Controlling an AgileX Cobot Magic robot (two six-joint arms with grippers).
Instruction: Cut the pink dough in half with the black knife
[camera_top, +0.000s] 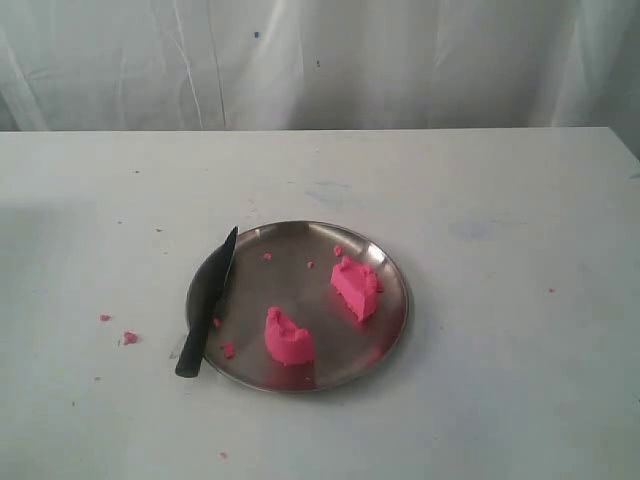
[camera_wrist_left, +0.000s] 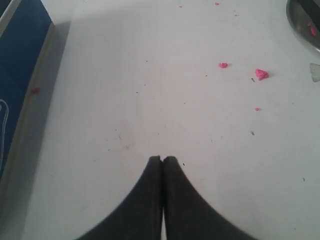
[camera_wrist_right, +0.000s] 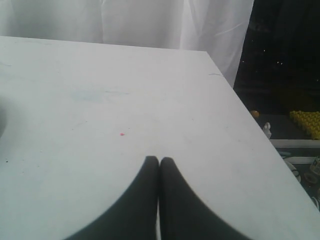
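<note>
The pink dough lies as two rough chunks on the round steel plate (camera_top: 390, 262): one chunk (camera_top: 288, 339) at the near side, the other (camera_top: 356, 287) toward the right. The black knife (camera_top: 207, 305) rests across the plate's left rim, its tip pointing away and its handle on the table. Neither arm shows in the exterior view. My left gripper (camera_wrist_left: 162, 159) is shut with nothing in it, over bare table left of the plate. My right gripper (camera_wrist_right: 159, 159) is also shut and empty, above bare table near the right edge.
Small pink crumbs (camera_top: 130, 337) dot the white table (camera_top: 500, 200) left of the plate, also seen as crumbs (camera_wrist_left: 261, 74) in the left wrist view, where the plate's rim (camera_wrist_left: 300, 22) shows. A blue box (camera_wrist_left: 20, 55) stands by the left arm. The table's right edge (camera_wrist_right: 250, 120) drops off.
</note>
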